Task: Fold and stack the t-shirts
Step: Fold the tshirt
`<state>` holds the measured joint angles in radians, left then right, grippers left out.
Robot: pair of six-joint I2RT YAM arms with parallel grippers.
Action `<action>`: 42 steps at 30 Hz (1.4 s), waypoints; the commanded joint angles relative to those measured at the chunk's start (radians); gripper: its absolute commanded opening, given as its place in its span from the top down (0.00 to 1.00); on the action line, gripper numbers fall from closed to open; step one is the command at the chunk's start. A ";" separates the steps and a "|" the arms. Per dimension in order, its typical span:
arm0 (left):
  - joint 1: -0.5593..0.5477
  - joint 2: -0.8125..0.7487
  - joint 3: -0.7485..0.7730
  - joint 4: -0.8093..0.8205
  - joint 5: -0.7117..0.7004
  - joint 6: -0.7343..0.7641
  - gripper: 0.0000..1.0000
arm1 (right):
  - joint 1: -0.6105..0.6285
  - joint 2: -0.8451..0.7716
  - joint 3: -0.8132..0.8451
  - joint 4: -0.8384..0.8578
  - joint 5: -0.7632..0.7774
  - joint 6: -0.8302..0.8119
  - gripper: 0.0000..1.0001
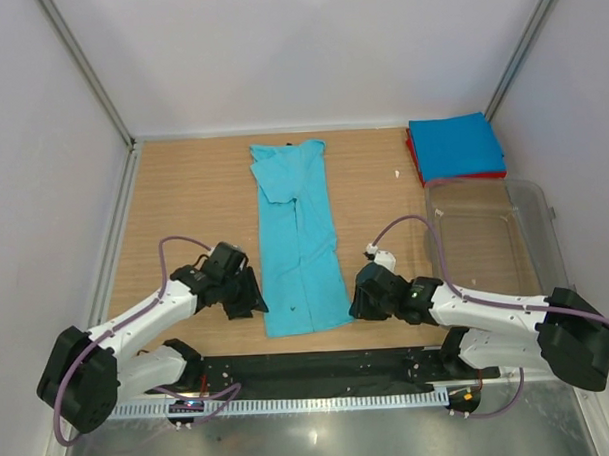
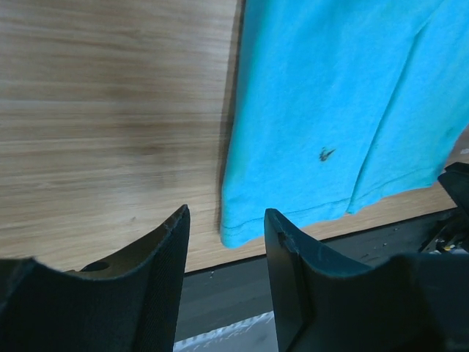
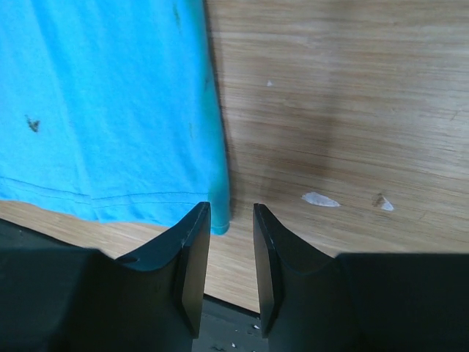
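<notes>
A turquoise t-shirt [image 1: 298,238] lies folded lengthwise into a long strip down the middle of the table, collar end far, hem near. My left gripper [image 1: 255,302] sits at the hem's left corner and my right gripper [image 1: 355,301] at its right corner. In the left wrist view the jaws [image 2: 226,216] stand open and empty, with the shirt [image 2: 330,110] corner just ahead of the gap. The right wrist view shows the right gripper [image 3: 231,209] open with bare wood between its fingers; the shirt [image 3: 102,110] edge lies beside the left finger. A blue folded t-shirt [image 1: 454,146] rests on a red one [image 1: 414,162] at the back right.
A clear plastic tub [image 1: 490,232] stands on the right, just in front of the folded stack. Small white scraps [image 3: 320,199] lie on the wood near my right gripper. A black strip [image 1: 309,368] runs along the table's near edge. White walls close in three sides.
</notes>
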<state>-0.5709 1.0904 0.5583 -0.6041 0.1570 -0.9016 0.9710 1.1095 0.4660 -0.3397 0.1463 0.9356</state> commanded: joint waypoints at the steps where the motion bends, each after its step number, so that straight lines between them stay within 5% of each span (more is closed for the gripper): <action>1: -0.046 -0.023 -0.040 0.061 -0.024 -0.089 0.53 | 0.000 -0.027 -0.027 0.067 -0.002 0.029 0.64; 8: -0.109 -0.011 -0.096 0.115 -0.002 -0.123 0.53 | 0.038 -0.039 -0.069 0.106 -0.001 0.092 0.72; 13: -0.136 -0.024 -0.126 0.142 0.004 -0.143 0.54 | 0.098 -0.031 -0.099 0.173 0.007 0.160 0.99; 33: -0.193 -0.073 -0.113 -0.031 -0.080 -0.157 0.70 | 0.313 -0.082 -0.125 0.117 0.230 0.379 0.99; 39: -0.202 -0.109 -0.106 -0.046 -0.082 -0.187 1.00 | 0.324 -0.109 -0.124 0.110 0.237 0.385 0.99; 42: -0.211 -0.129 -0.092 -0.092 -0.108 -0.198 1.00 | 0.334 -0.125 -0.119 0.093 0.243 0.391 0.99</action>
<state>-0.7723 0.9913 0.4465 -0.6411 0.0875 -1.0748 1.2903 1.0130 0.3431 -0.2367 0.3386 1.2980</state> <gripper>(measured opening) 0.007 0.026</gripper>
